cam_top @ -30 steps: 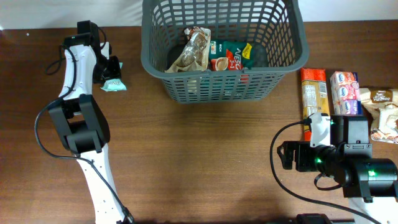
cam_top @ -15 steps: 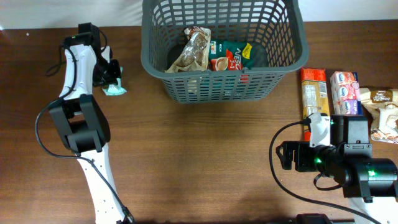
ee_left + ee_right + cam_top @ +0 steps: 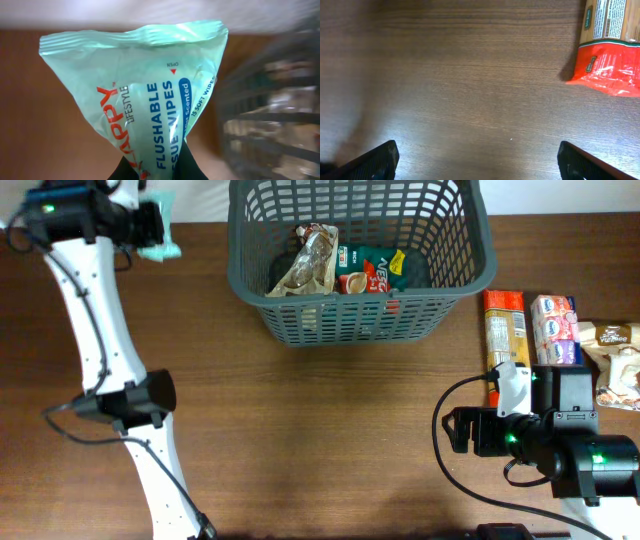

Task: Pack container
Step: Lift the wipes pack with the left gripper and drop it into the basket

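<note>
The left gripper (image 3: 156, 169), jaws clamped on the wipes (image 3: 142, 90), hangs left of the basket (image 3: 360, 320). I'd carry them well over it before releasing; the right gripper (image 3: 477, 160) idles, jaws apart

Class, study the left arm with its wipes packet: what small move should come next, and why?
Probably swing the left tool rightward over the container: it grips the wipes packet left of the container's rim, so releasing now would likely miss.
</note>
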Robot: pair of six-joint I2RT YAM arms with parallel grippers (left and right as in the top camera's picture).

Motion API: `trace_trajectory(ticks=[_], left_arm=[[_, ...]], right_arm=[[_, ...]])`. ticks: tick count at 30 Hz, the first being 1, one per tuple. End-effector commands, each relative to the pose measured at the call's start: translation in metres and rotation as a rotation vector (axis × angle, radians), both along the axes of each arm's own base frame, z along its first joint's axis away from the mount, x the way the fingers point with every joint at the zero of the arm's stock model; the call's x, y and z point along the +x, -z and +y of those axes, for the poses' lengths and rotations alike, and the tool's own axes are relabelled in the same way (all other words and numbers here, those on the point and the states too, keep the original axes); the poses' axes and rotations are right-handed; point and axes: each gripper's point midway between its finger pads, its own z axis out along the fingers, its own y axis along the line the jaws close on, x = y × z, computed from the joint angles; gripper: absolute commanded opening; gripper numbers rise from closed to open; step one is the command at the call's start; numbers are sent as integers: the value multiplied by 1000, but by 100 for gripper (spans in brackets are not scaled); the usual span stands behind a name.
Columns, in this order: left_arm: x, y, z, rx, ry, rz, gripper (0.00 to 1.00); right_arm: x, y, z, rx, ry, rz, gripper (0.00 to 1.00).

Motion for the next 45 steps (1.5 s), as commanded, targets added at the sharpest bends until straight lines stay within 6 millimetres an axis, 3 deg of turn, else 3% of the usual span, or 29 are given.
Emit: trace_trajectory(ticks=[1,3,6,9,12,16,19,22,23,33,36,37,38,40,42,45], left_arm=[[-23,-91,-48,-8,252,-261,2],[-37,-126,-73,36,354,-368,2],[-57,-159,-109,125,501,-478,2],[-80,-177,-155,206,677,-564,2],[-92,-176,-196,264,828,-608,2],[-88,-147,-255,343,1063,-629,2],[-76,-119,-275,347,1131,-595,2],[-52,-77,-298,324,1171,-546,2],[-39,-52,-308,314,1187,-518,2],[0,53,-333,274,1222,-391,2],[5,64,-335,258,1207,-375,2],[6,64,-336,252,1196,-377,9],[8,64,-336,242,1182,-376,29],[9,64,-337,218,1152,-363,51],[9,57,-337,189,1112,-355,60],[4,17,-329,171,1037,-386,67]], right_arm=[[2,-8,3,12,-11,-27,99],[2,-8,3,12,-11,-27,99],[2,-8,3,12,-11,-27,99],[2,-8,3,12,-11,-27,99],[2,-8,3,12,-11,-27,99],[2,-8,3,12,-11,-27,99],[1,-8,3,12,-11,-27,99],[1,-8,3,12,-11,-26,99],[1,-8,3,12,-11,-26,99],[-3,-6,3,12,-11,-4,99],[-3,-6,3,12,-11,-4,99],[-3,-6,3,12,-11,-4,99],[-3,-6,3,12,-11,-4,99],[-3,-6,3,12,-11,-4,99],[-3,-6,3,12,-11,-5,99],[1,-9,3,11,-11,-28,99]])
